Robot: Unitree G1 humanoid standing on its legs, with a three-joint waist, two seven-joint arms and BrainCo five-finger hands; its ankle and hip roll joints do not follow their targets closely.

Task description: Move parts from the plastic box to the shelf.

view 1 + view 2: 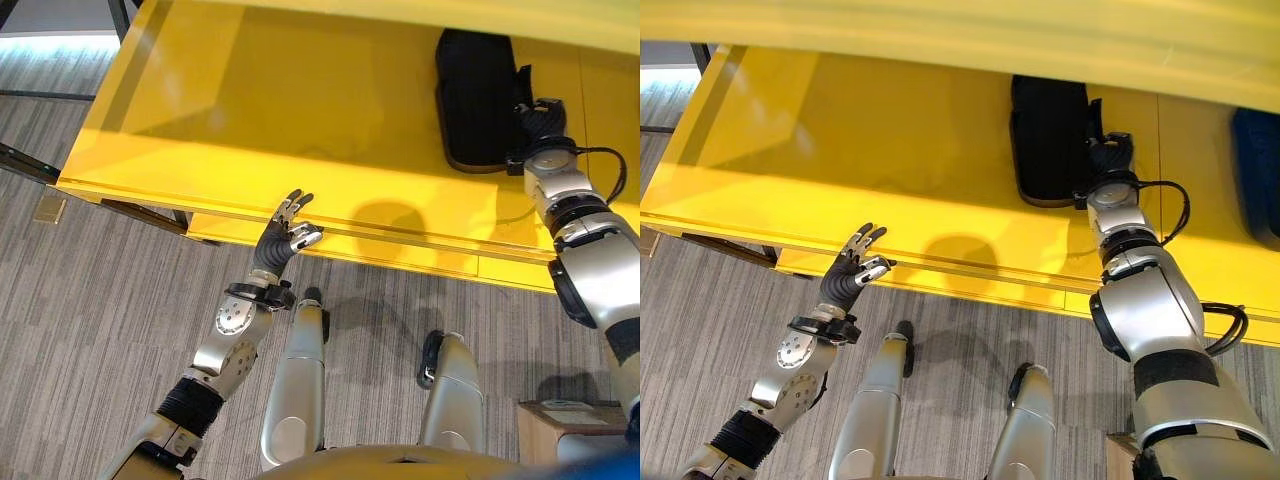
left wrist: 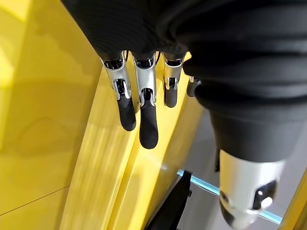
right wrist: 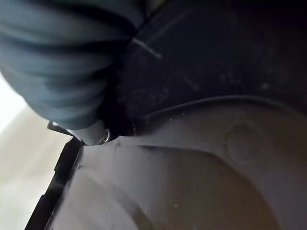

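The left hand (image 1: 285, 232) is up near the front edge of the yellow shelf (image 1: 250, 120). Its fingers (image 2: 141, 112) are straight and fully spread. It holds nothing. It hangs just over the lip of the shelf and does no work.

Go right, and there is a black part (image 1: 478, 95) lying flat on the yellow shelf, near the back. It is a long, dark plastic piece with round corners. So the task's thing is on the shelf, not in a box.

The right hand (image 1: 538, 118) is right up against the right side of the black part. In the right wrist view the part (image 3: 201, 158) is very close and dark. The fingers are tucked behind it, so I cannot tell if the hand grips the part or not.

Far right, a bit of a blue box (image 1: 1258, 175) sits on the shelf too. A brown cardboard box (image 1: 560, 425) stands on the floor.

I think the step is setting the part down on the shelf. The next move would need the right hand to let go and pull straight back so it does not drag the part along.
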